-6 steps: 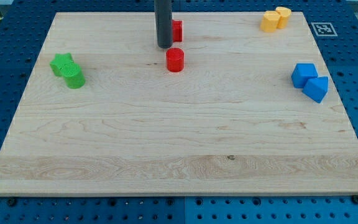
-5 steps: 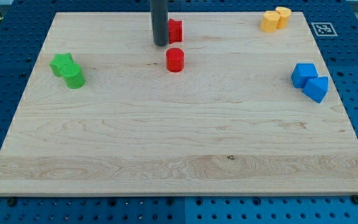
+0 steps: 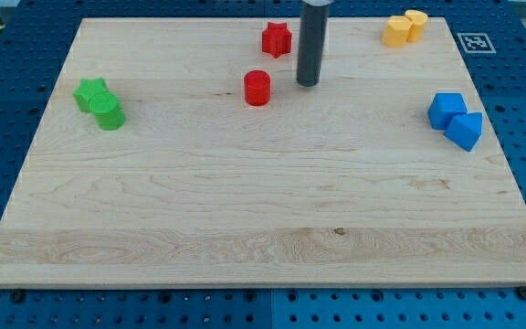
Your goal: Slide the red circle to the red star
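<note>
Pale wooden board (image 3: 263,201) on a blue pegboard: near its top edge the red circle block (image 3: 257,88) sits just below the red star block (image 3: 277,38), apart; my tip (image 3: 308,84), jawless, stands right of the circle, not touching.

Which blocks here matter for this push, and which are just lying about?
Job: red circle; red star; my tip, right of the circle, apart.
Lying about: green pair; yellow pair; blue pair.

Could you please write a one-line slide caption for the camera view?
My tip rests right of the red circle, apart from it, below-right of the red star.
</note>
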